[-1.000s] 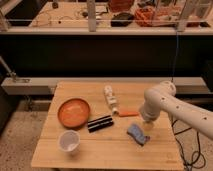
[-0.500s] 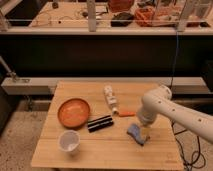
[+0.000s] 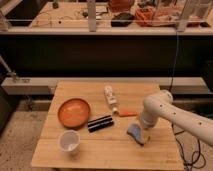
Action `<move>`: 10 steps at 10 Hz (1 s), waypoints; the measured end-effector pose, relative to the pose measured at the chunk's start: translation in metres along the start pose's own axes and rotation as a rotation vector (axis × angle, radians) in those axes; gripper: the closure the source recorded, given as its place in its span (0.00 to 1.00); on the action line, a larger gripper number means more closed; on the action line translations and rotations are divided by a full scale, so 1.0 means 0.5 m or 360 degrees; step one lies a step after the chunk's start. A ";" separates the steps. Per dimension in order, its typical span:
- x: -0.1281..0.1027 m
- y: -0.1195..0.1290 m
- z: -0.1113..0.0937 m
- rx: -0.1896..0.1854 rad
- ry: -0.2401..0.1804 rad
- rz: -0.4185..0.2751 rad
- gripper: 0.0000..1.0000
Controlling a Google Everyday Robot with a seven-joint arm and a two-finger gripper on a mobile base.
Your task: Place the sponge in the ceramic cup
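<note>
The blue-grey sponge (image 3: 134, 134) lies on the wooden table (image 3: 105, 150) at the right front. My gripper (image 3: 143, 128) hangs at the end of the white arm, directly over the sponge's right edge and touching or almost touching it. The white ceramic cup (image 3: 69, 141) stands upright at the table's front left, well apart from the sponge and the gripper.
A wide orange bowl (image 3: 74, 112) sits behind the cup. A flat black bar (image 3: 100, 123) lies mid-table, a white bottle (image 3: 110, 96) lies behind it, and a small orange object (image 3: 129, 113) rests beside the arm. A dark shelf and railing run behind the table.
The arm has shifted slightly left and lowered over the sponge. The sponge, cup and other items stay where they were.
</note>
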 end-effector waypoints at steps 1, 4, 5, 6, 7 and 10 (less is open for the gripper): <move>-0.002 -0.001 0.006 -0.0001 -0.0006 -0.0007 0.22; 0.000 -0.003 0.018 0.0008 -0.0014 -0.0011 0.50; 0.000 -0.004 0.022 0.0012 -0.0016 -0.0012 0.59; 0.001 -0.004 0.027 0.0012 -0.0019 -0.0014 0.69; 0.003 -0.005 0.030 0.0013 -0.0018 -0.0013 0.78; -0.003 -0.010 0.009 0.0003 -0.0020 -0.0040 0.84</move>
